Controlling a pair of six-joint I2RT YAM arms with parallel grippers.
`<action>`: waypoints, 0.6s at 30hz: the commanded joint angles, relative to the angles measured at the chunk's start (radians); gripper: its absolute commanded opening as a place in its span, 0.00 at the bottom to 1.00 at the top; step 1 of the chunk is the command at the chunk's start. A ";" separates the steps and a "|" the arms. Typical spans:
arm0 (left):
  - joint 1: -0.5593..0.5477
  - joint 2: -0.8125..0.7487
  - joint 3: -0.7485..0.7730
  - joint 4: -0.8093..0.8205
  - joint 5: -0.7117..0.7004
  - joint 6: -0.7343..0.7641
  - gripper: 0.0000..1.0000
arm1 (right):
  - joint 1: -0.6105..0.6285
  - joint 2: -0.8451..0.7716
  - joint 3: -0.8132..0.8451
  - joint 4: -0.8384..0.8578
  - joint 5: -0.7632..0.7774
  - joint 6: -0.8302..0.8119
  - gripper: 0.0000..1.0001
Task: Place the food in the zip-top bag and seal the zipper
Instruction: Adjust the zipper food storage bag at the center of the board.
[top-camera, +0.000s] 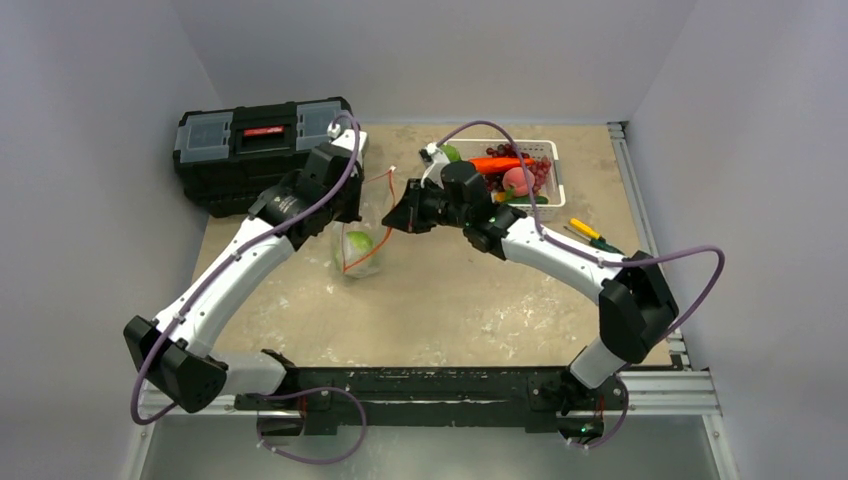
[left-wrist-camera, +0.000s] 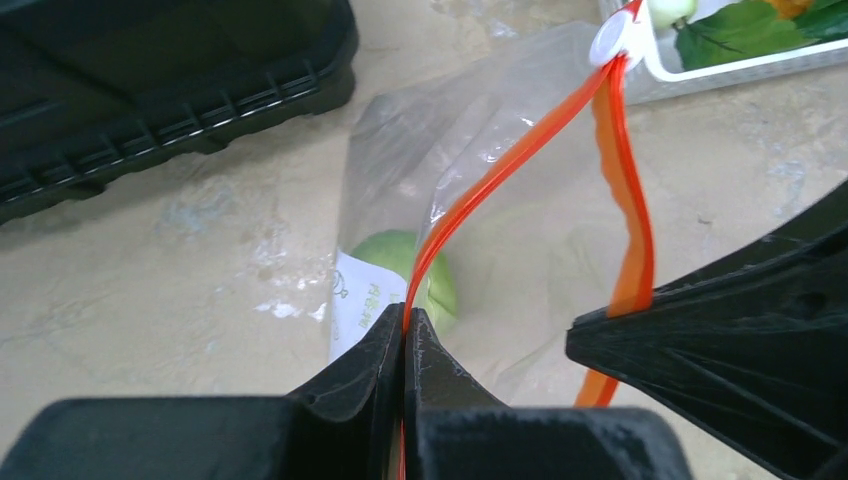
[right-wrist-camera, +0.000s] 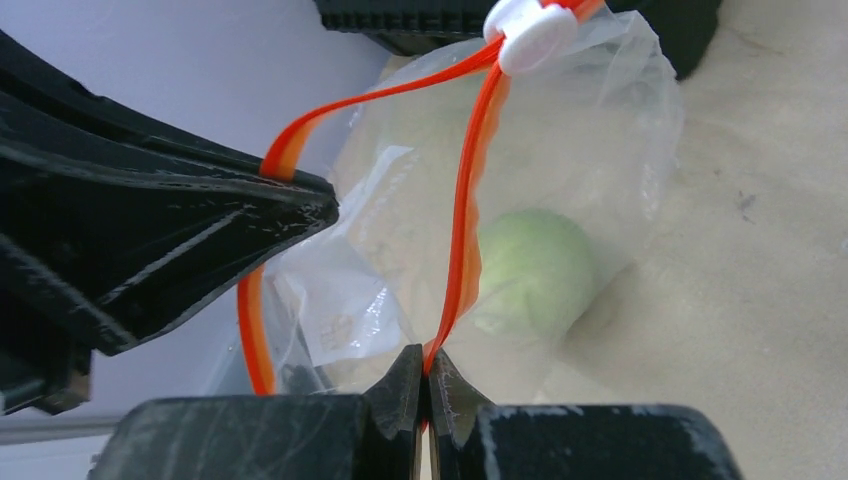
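Your left gripper (left-wrist-camera: 405, 322) and right gripper (right-wrist-camera: 427, 362) each pinch one side of the zipper (right-wrist-camera: 467, 200), spreading the bag (top-camera: 362, 235) open mid-table. One green ball (right-wrist-camera: 535, 272) sits inside, and the other food (top-camera: 515, 180) lies in the basket (top-camera: 556, 180).

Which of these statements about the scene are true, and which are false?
1. The left pincer is shut on the zipper. True.
2. The zip-top bag is empty. False: a green round piece lies inside it.
3. The orange carrot lies in the white basket. True.
4. The right pincer is open and holds nothing. False: it is shut on the other strip of the zipper, so the bag's mouth is held apart.
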 joint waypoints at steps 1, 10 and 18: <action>0.005 -0.065 0.038 -0.097 -0.118 0.014 0.00 | 0.026 -0.015 0.076 0.005 -0.090 -0.041 0.00; 0.017 -0.248 0.041 -0.274 -0.211 -0.023 0.00 | 0.069 0.040 0.059 0.192 -0.284 0.022 0.00; 0.018 -0.171 -0.021 -0.167 -0.143 -0.002 0.00 | 0.048 0.085 0.020 0.150 -0.283 -0.017 0.00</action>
